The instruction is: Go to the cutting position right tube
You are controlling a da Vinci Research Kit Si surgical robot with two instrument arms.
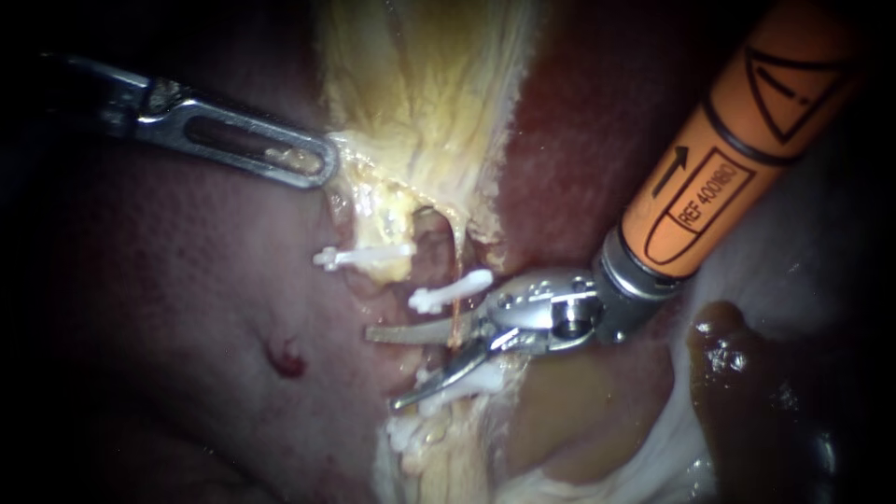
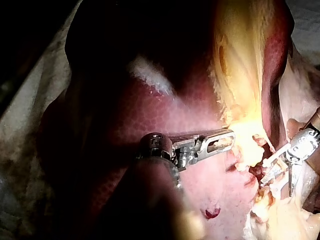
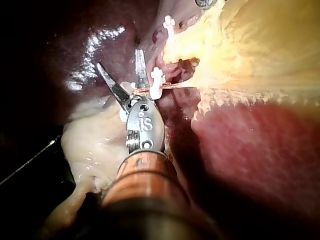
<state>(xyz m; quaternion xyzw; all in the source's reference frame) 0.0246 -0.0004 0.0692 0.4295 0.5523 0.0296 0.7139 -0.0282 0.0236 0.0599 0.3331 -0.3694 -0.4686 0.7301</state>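
My right instrument is polished metal below a matt orange sleeve, my left instrument duller metal. The clips look white plastic; the liver wet, glossy.

Right instrument: orange shaft, silver wrist, blades spread apart. Thin reddish tube crosses near blade base, white plastic clip on it. Pale yellow fatty tissue beyond.
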